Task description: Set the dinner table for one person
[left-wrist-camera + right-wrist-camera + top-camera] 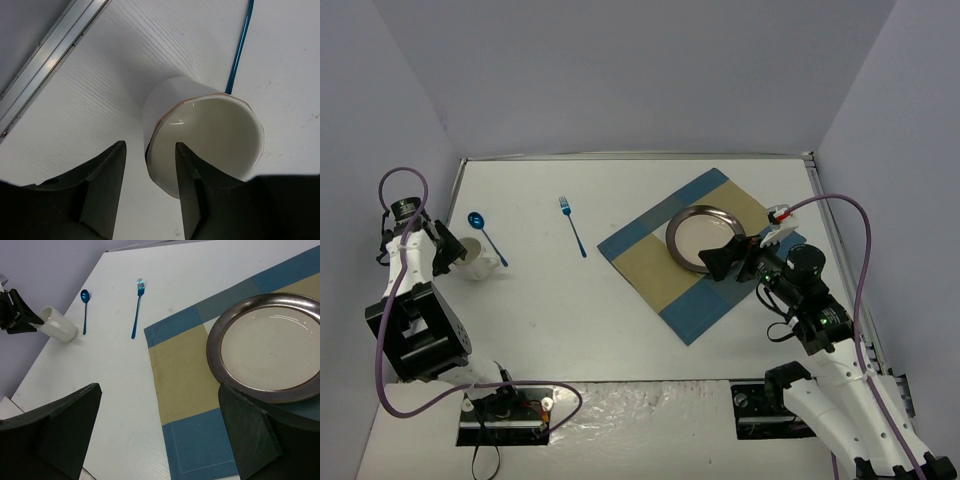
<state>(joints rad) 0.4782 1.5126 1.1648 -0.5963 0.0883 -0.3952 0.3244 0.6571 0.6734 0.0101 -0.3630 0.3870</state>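
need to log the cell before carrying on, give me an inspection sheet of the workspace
surface: white dinner table, no spills seen
job's things: plate on checked placemat, right side; blue fork and blue spoon on bare table; white cup at left, upright
clutter: nothing seen
grippers: left gripper open, fingers straddling the cup's wall; right gripper open, high above the table
cables: left cable and right cable, purple, loop along their arms
surroundings: lavender-grey walls on three sides
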